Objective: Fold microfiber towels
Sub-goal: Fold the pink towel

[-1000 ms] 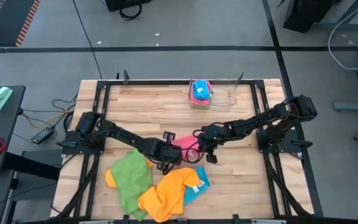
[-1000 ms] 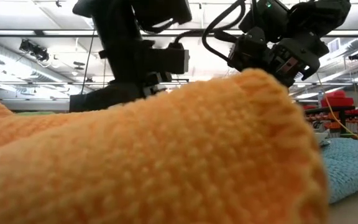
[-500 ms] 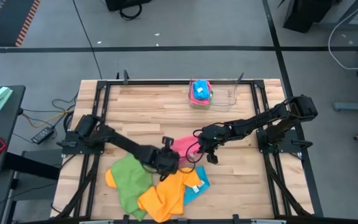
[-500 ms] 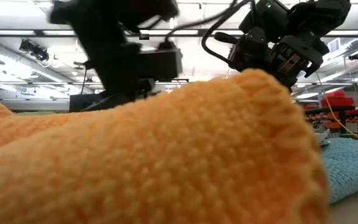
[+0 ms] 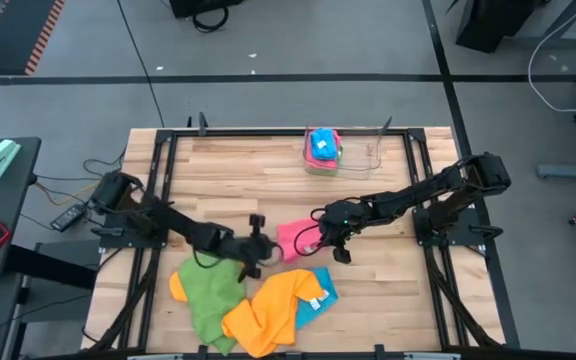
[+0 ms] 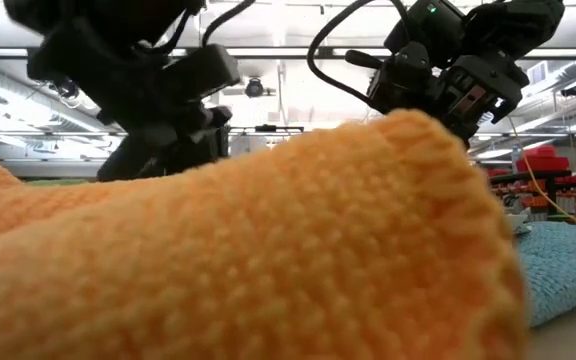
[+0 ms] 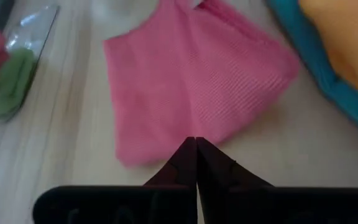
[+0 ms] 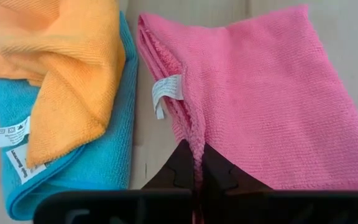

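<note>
A pink towel [image 5: 293,238] lies folded on the table's middle, with a white label [image 8: 166,90] at its folded edge. My right gripper [image 5: 321,236] is shut on it from its right side. My left gripper [image 5: 258,246] is shut, and its tips [image 7: 196,146] stand over the towel's left edge. A green towel [image 5: 208,290], an orange towel [image 5: 268,312] and a sky blue towel [image 5: 320,290] lie heaped near the front edge, the orange one partly on the blue one. My left gripper's shut tips stand at the pink towel's edge [image 7: 166,155]; I cannot tell whether they touch it. My right gripper pinches the pink towel's folded edge [image 8: 188,137] between its two fingers, several layers. It comes from the table's right side. The towel's pinched edge is held up off the table.
A clear tray [image 5: 309,166] with folded towels stands at the table's far edge. The orange towel [image 6: 268,250] fills the low view's foreground and hides most of the table there. Bare wood lies to the far left and at the right.
My left gripper has turned, its tips staying close to the pink towel's left side, and its arm has swung leftward. The pink towel and my right gripper have stayed in place.
</note>
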`<action>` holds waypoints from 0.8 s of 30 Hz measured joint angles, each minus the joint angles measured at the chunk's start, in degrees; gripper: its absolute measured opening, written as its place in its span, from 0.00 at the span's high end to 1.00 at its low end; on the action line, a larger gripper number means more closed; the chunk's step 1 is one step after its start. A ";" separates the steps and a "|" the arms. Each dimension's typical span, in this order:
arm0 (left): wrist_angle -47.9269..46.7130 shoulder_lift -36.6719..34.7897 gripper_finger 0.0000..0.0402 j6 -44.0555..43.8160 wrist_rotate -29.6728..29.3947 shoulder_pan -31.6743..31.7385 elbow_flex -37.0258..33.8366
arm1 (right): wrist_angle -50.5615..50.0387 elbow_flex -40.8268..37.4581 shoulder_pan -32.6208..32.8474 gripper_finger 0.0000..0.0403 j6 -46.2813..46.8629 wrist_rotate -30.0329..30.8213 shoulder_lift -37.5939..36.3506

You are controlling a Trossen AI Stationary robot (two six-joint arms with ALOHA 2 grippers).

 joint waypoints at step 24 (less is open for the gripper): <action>25.88 7.14 0.97 -12.54 12.49 3.95 -7.29 | 1.97 0.00 -0.04 0.98 1.46 0.00 -0.02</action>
